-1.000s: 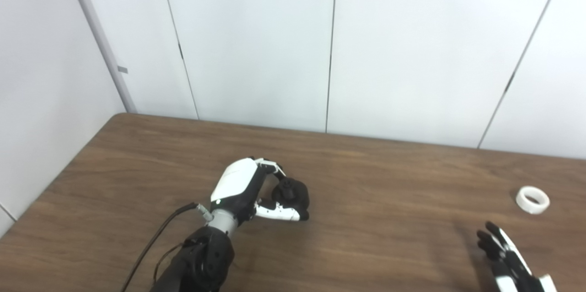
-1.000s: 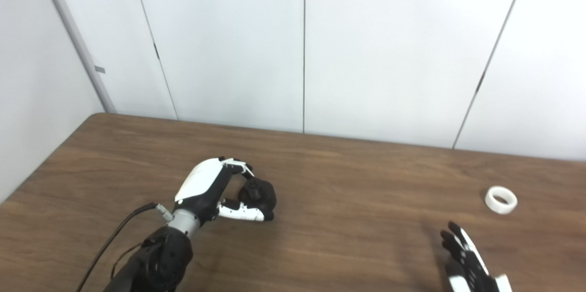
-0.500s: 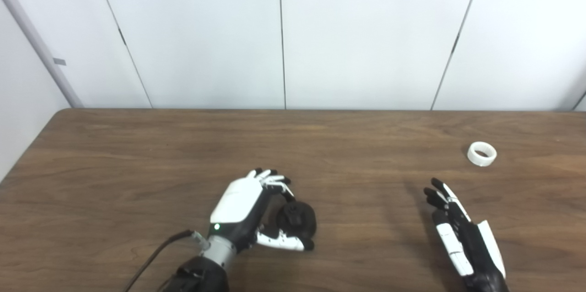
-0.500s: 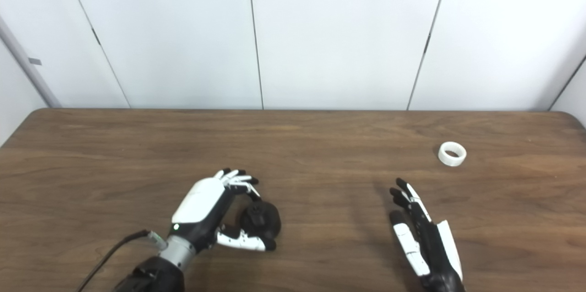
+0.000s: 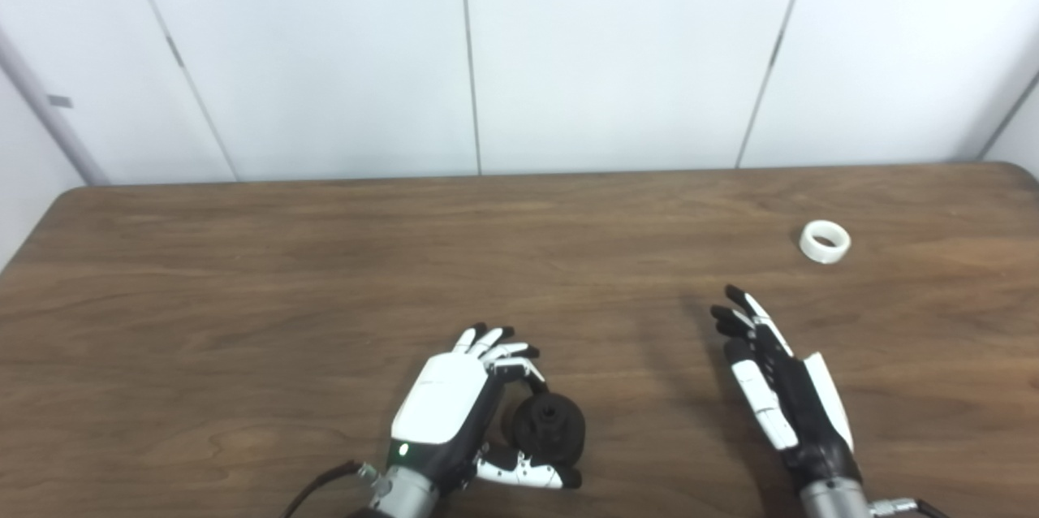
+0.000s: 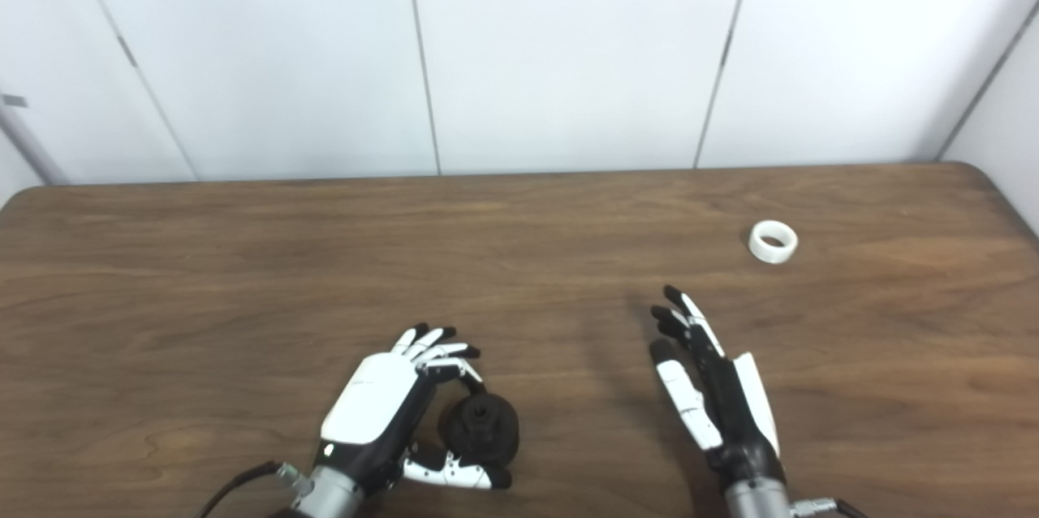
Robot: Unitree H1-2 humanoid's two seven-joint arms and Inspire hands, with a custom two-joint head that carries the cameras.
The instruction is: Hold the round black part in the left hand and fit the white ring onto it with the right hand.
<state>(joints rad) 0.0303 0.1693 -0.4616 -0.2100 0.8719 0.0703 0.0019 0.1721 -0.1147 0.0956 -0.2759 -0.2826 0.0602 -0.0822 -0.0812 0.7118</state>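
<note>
In the left eye view, the left hand (image 5: 454,412) is curling around the round black part (image 5: 548,429) near the table's (image 5: 243,299) front edge, fingers arching over its top and thumb lying beneath it, so the holding half of the job looks to be in hand, though whether the part is lifting clear of the wood cannot be told. The right hand (image 5: 783,392) is hovering flat and spread, holding nothing, with its fingertips pointing forward and slightly left. The white ring (image 5: 825,242) is lying flat on the table beyond and to the right of those fingertips, well apart from them and far from the black part. In the right eye view the same layout is showing: the left hand (image 6: 390,412) is cupping the black part (image 6: 480,427), the right hand (image 6: 714,392) is staying empty with fingers apart, and the ring (image 6: 773,242) is sitting up and to its right. The step appears to be fetching the ring; the next move is calling for a reach forward and rightward, then a pinch across the ring's rim.
</note>
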